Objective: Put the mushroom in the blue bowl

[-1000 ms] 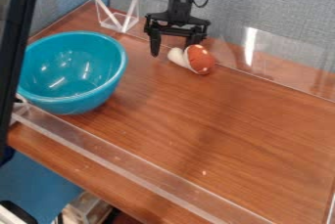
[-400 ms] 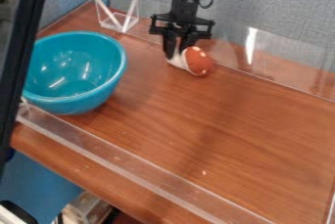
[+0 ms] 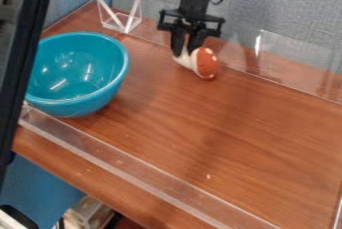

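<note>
The mushroom [image 3: 207, 64] lies at the back of the wooden table, its reddish-brown cap to the right and its pale stem to the left. My gripper [image 3: 189, 50] comes down on it from above, black fingers drawn in close around the stem end, so it is shut on the mushroom. I cannot tell whether the mushroom is off the wood. The blue bowl [image 3: 91, 99] stands upright at the left of the table, well apart from the gripper, and nothing shows inside it.
Low clear acrylic walls [image 3: 147, 173] ring the tabletop, with a taller clear panel [image 3: 287, 58] at the back right. A small white wire stand [image 3: 123, 16] sits in the back left corner. A dark post [image 3: 24, 63] crosses the left foreground.
The fingers were spread wide above the mushroom a second ago and have since closed in on it. The mushroom has shifted slightly to the right.
</note>
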Robot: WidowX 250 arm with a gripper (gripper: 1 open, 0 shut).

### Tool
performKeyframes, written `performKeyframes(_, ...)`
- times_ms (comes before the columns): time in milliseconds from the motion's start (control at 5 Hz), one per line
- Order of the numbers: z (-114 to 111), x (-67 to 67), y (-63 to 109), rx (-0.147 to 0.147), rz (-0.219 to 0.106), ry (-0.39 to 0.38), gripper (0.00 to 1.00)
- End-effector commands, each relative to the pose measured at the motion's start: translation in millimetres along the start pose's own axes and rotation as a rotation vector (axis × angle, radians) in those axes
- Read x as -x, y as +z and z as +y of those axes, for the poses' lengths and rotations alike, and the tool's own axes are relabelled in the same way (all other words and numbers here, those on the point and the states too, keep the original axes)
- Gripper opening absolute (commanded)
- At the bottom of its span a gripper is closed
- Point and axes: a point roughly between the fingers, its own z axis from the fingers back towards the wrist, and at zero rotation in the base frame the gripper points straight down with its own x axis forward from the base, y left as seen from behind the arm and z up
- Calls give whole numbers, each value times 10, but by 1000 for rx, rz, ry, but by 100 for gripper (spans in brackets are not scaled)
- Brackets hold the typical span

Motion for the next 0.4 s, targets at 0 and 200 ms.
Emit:
performKeyframes(0, 63, 96, 608, 75, -129, -44, 0)
performKeyframes(200, 183, 34, 948, 97, -183, -48, 0)
